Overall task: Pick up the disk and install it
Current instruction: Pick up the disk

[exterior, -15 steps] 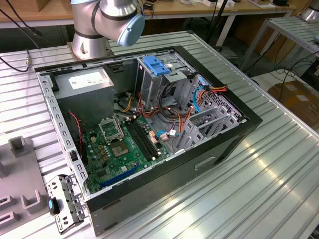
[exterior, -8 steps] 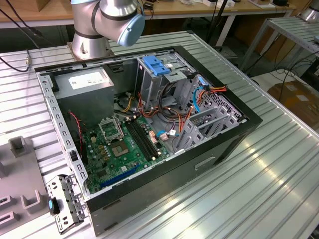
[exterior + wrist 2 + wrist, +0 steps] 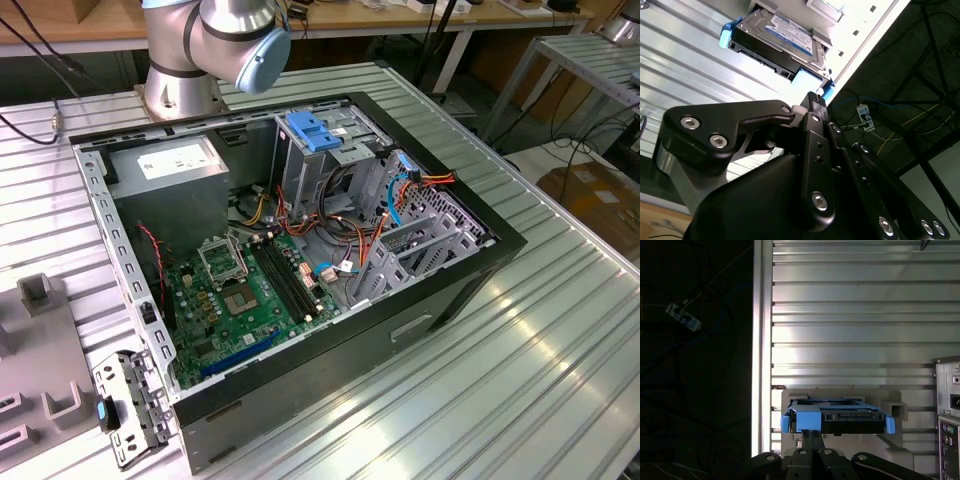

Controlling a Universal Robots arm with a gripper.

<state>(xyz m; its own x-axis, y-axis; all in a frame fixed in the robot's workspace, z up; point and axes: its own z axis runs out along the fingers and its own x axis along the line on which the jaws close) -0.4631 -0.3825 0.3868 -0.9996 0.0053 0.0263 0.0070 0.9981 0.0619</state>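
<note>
**Item:** the disk [image 3: 837, 421], seen in both wrist views.

**Location:** standing on end in a grey holder [image 3: 840, 396] on the ribbed aluminium surface [image 3: 865, 315]. It sits outside the computer case [image 3: 450, 290], whose rear panel stands just beside the holder.

**Bearing from the gripper [image 3: 811, 435]:** the disk is at 12 o'clock from the fingers, straight ahead of the tips and close. Whether they touch it cannot be told. The tips line up with one blue rail end, not with the disk's middle.

**Axis:** the connector end faces the fingers with a rail at each side. The long axis is therefore judged to run straight down into the holder, away from the fingers.

**Fingers:** pressed together, with nothing visible between them.

**Materials, disk:**
- dark metal body, a thin flat slab
- white label with a blue band on one broad face
- smooth blue plastic rails along its edges

**Materials, gripper:**
- matt black, slim, flat-sided fingers
- black linkage plates studded with bright screw heads

**Case, exterior view:**
- black shell lying open, with perforated grey steel framing
- green motherboard [image 3: 240, 290] on its floor
- grey power supply box [image 3: 170, 165] at 10 o'clock in the case
- blue latch [image 3: 315, 130] on the metal drive cage at 12 o'clock
- loose red and orange cables between them

**Arm [image 3: 225, 35]:** silver tube with a pale blue joint cap, at 11 o'clock from the case.
</note>
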